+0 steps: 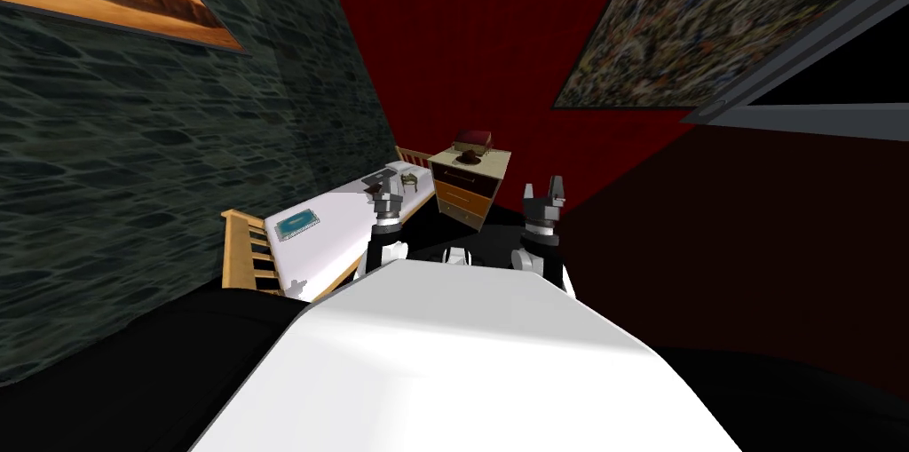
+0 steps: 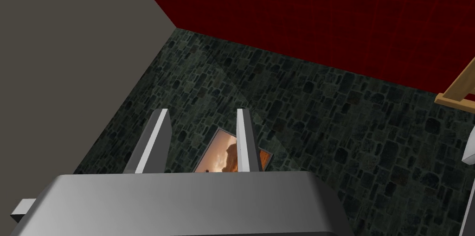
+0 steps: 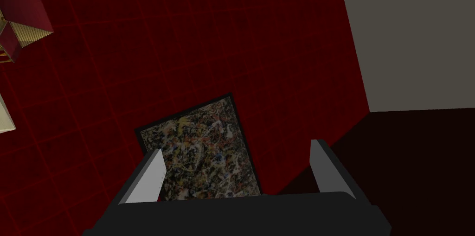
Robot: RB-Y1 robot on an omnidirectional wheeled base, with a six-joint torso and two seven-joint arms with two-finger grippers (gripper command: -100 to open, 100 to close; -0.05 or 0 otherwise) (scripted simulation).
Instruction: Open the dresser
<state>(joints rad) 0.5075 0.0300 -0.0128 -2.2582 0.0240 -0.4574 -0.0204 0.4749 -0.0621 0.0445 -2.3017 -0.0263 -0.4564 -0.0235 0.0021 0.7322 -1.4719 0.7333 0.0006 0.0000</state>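
The bed (image 1: 348,223), white mattress on a pale wooden frame, runs off at about 10 o'clock from the robot, its far end just beside the dresser (image 1: 468,182). The dresser stands dead ahead at 12 o'clock against the red wall, a dark drawer front above orange ones, all shut, with no handles that I can make out. Both arms are raised before the chest and well apart from it. The left tool (image 1: 383,180) hangs at 11 o'clock over the bed's edge, its fingers (image 2: 160,129) parted narrowly on nothing. The right tool (image 1: 544,190) sits at 1 o'clock, spread wide and empty. A dark hat (image 1: 468,156) and a red box (image 1: 476,137) rest on the dresser top.

The task looks barely begun, since the robot must first close in. The bed crowds the dresser's 9 o'clock side, so the left arm may clip the frame. Thin fingers could slip off a flat drawer front, and a hard pull could shake the hat loose.
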